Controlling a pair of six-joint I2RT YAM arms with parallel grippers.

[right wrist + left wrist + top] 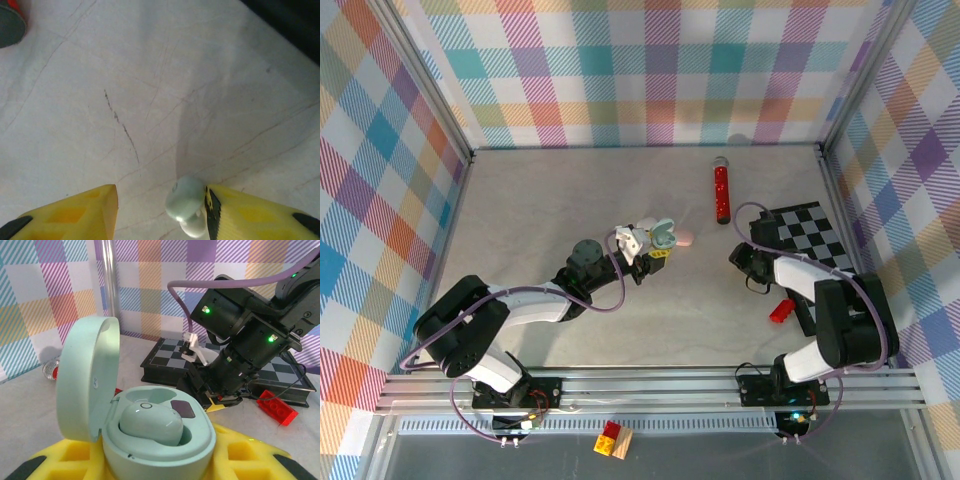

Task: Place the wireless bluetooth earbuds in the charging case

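At the bottom of your left wrist view, the left jaws clench the mint charging case [160, 445], which is hinged open toward the left of the frame with one earbud [151, 424] seated inside. Low in the right wrist view, the right jaws stand released, and a second pale earbud [186, 202] touches the inner face of the right-hand finger, with the counter [125, 75] behind it. Farther off in the top view, the red cylinder [721, 193] lies upper right of centre.
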